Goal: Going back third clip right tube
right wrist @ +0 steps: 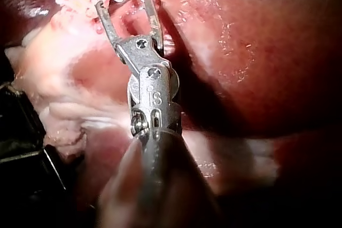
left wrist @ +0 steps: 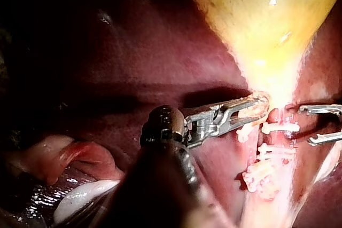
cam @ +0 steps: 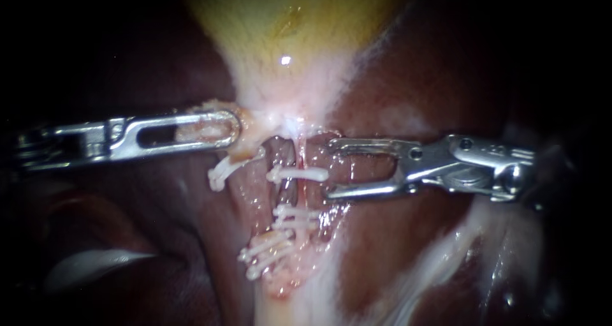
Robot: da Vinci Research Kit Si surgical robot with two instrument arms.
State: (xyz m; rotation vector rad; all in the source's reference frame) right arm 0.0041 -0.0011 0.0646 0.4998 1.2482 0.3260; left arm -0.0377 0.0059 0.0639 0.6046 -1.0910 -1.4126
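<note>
Right instrument [cam: 330, 168]: pincer released, empty | right tube [cam: 297, 195] just ahead of its tips, lying crosswise to them | top clip [cam: 298, 173] nearest; pull-back likely straight along shaft | left instrument [cam: 229, 129]: pincer clenched on gallbladder neck [cam: 280, 109]

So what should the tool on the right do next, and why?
Probably draw the right instrument straight back toward its own side. Its jaws stand open and empty, and a clip already sits across the tube just ahead of them, with more clips lower down. The left instrument grips the tissue and looks best left as it is.
</note>
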